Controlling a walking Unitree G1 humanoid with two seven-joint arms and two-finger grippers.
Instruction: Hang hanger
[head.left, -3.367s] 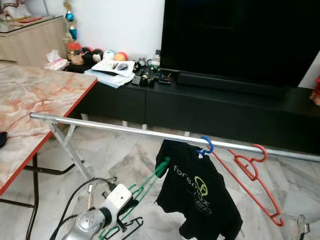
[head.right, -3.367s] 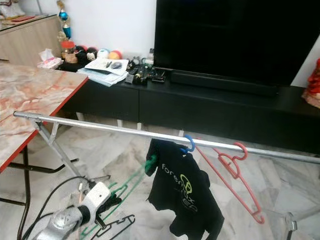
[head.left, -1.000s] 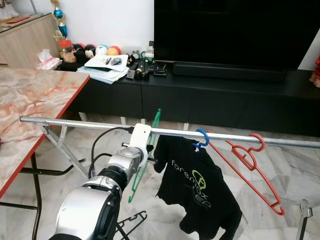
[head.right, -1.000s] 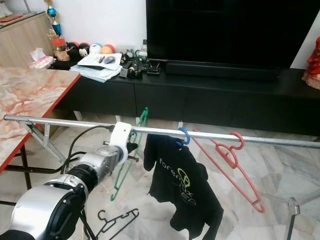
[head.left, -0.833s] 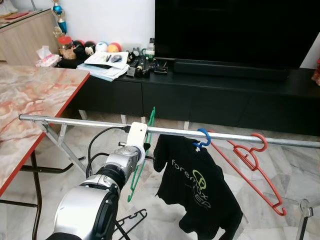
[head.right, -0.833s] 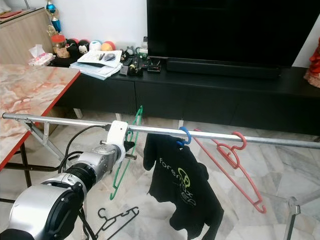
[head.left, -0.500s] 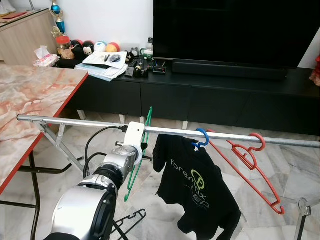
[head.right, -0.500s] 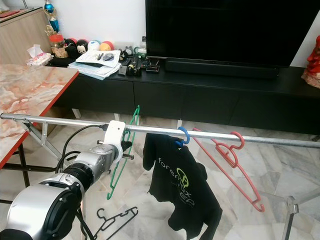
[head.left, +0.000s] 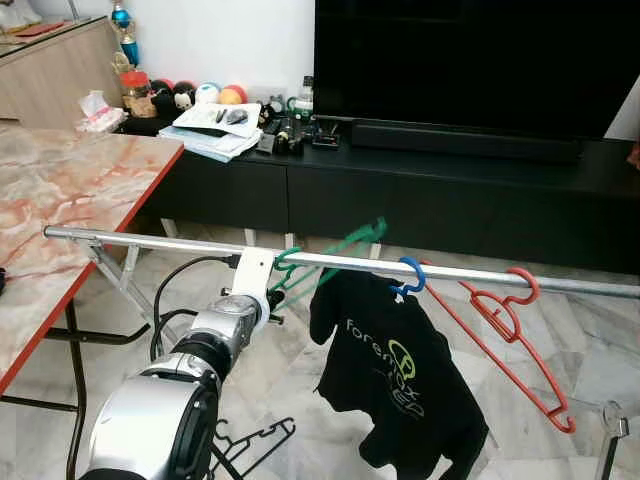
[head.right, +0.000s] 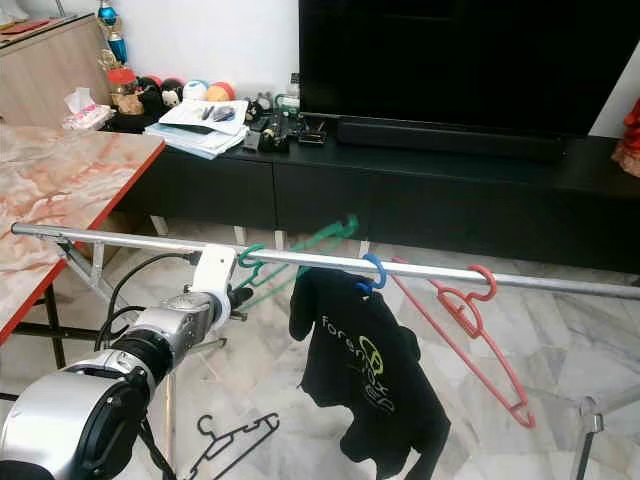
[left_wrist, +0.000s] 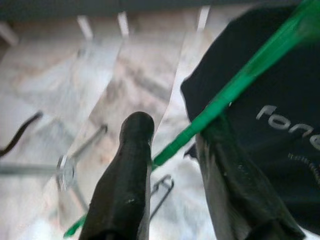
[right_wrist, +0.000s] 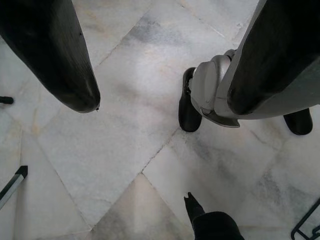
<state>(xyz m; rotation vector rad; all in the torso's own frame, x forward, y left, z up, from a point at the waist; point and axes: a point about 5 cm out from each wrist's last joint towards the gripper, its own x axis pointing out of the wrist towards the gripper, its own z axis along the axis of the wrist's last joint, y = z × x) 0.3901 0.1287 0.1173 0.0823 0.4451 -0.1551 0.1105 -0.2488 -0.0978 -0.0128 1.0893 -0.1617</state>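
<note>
A green hanger (head.left: 330, 250) has its hook over the silver rail (head.left: 150, 242), and its body is swung up toward the right, blurred. My left gripper (head.left: 272, 297) is just under the rail beside the hook. In the left wrist view the green hanger's bar (left_wrist: 240, 75) crosses the wide gap between my left gripper's (left_wrist: 172, 130) open fingers without being pinched. My right gripper (right_wrist: 162, 102) hangs open over the marble floor, holding nothing.
A black T-shirt (head.left: 400, 380) on a blue hanger (head.left: 410, 275) and a red hanger (head.left: 510, 340) hang further right on the rail. A black hanger (head.left: 250, 440) lies on the floor. A marble-top table (head.left: 60, 200) stands left, a black TV console (head.left: 450, 190) behind.
The green hanger hung upright in my left gripper beside the rail; now its hook is over the rail and its body swings up rightward. My left arm drew slightly left and higher.
</note>
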